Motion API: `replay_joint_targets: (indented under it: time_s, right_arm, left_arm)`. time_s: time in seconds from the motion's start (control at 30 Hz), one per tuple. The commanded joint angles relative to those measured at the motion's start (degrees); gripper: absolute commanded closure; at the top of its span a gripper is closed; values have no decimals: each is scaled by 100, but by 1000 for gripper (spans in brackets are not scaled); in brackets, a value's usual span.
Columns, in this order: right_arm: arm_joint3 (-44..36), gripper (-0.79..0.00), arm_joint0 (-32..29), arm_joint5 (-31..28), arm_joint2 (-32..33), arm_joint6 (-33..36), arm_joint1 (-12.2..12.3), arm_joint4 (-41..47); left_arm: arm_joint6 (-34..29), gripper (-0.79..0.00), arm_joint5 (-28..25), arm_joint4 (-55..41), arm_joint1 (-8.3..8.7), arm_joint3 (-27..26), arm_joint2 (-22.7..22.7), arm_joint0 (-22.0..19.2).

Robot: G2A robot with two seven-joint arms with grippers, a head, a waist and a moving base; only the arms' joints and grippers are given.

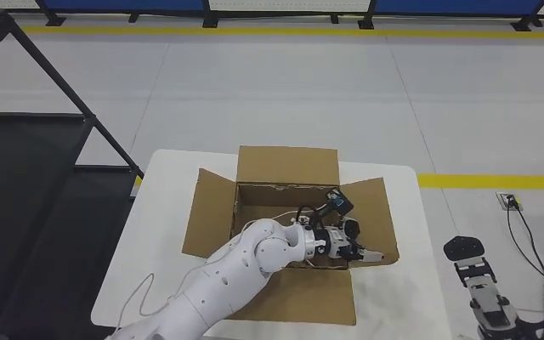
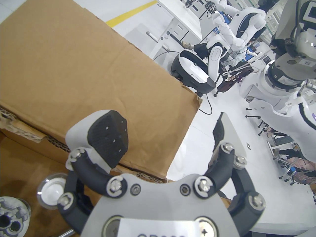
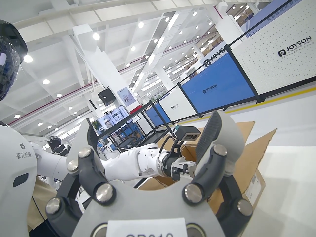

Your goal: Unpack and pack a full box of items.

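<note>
An open cardboard box [image 1: 208,212] with its flaps spread stands on the white table [image 1: 170,195]. My left gripper [image 1: 365,250] hovers over the box's right-hand wall, open, with nothing between its fingers [image 2: 108,136]. Down inside the box lie a round white-capped item [image 2: 50,191] and a metal part [image 2: 12,220]. My right gripper [image 1: 466,252] is held up beyond the table's right edge, open and empty. From there the right wrist view takes in the box [image 3: 249,146] and the left gripper [image 3: 184,168] at its wall.
A black metal frame [image 1: 51,170] stands to the left of the table. Yellow floor lines [image 1: 476,180] run behind and to the right. Other robots [image 2: 222,33] and desks are far off in the hall.
</note>
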Motion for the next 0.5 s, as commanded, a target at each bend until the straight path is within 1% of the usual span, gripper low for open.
replay_joint_targets:
  time_s: [0.0,0.3,0.47]
  right_arm:
    - [-1,-785,-3,0,6,-3,5,4]
    - [49,-785,-19,0,28,20,34,37]
    - [39,-785,-68,0,45,12,46,65]
  left_arm:
    - [6,-785,30,-4,-47,77,9,-11]
    - [-86,-785,170,-167,-302,553,80,-118]
    - [-116,-785,120,-229,-429,761,89,-190]
